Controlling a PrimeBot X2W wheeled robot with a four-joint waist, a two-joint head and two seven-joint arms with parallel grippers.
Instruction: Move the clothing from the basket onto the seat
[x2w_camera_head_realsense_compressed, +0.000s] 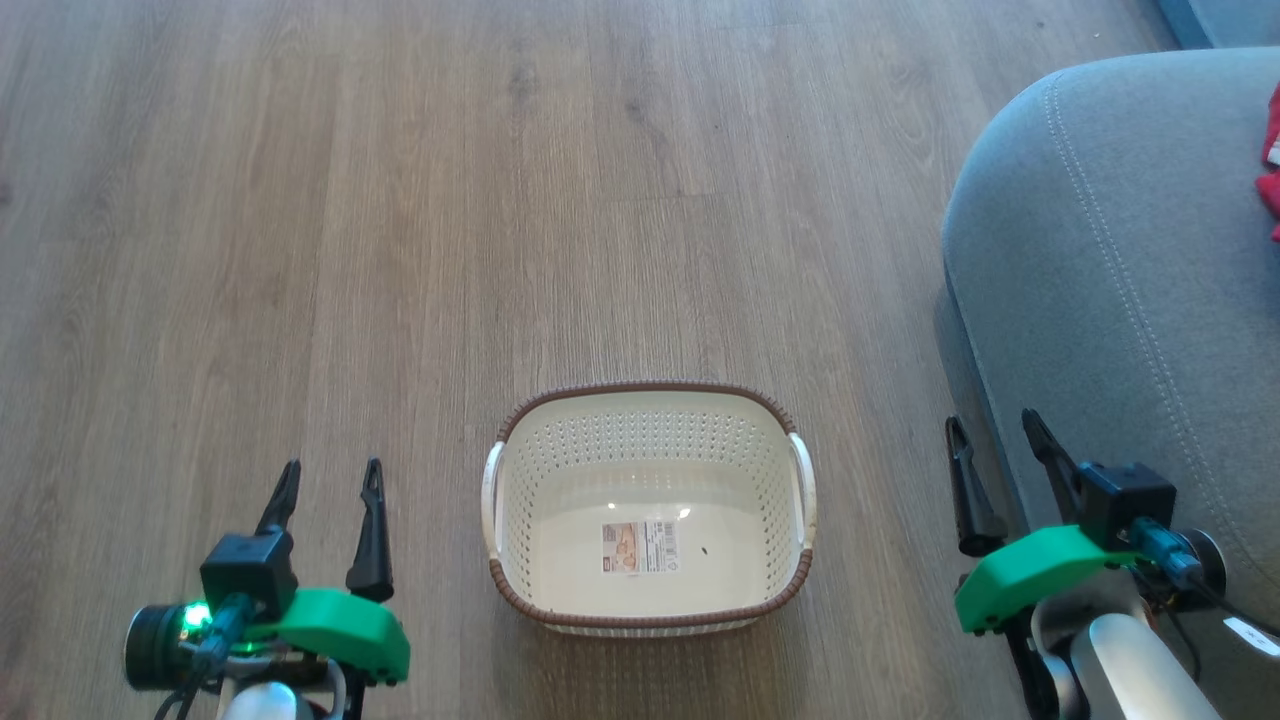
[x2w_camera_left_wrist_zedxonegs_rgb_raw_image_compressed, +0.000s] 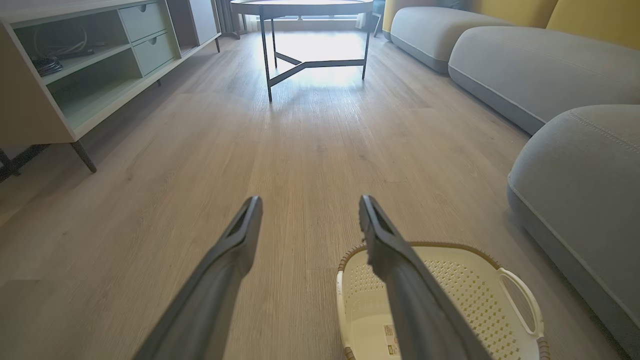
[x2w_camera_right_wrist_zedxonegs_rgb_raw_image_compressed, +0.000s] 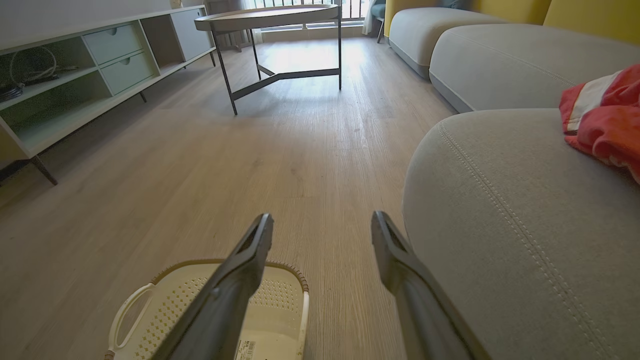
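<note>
Clothing (x2w_camera_head_realsense_compressed: 1272, 170): on the seat (x2w_camera_head_realsense_compressed: 1100, 250), away from its corner.
Basket (x2w_camera_head_realsense_compressed: 640, 440): before you, beside the seat.
Left gripper (x2w_camera_head_realsense_compressed: 333, 464): fingers apart.
Right gripper (x2w_camera_head_realsense_compressed: 992, 418): fingers apart.

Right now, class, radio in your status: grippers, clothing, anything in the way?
Left gripper open, empty. Right gripper open, empty. Basket empty; red clothing on the seat. Nothing blocking.

- Your head view's right edge cuts off the clothing (x2w_camera_head_realsense_compressed: 1273, 190).
- The basket (x2w_camera_left_wrist_zedxonegs_rgb_raw_image_compressed: 475, 280) is fully in that view, between the hands.
- You can't read its sticker label (x2w_camera_head_realsense_compressed: 640, 547): too small.
</note>
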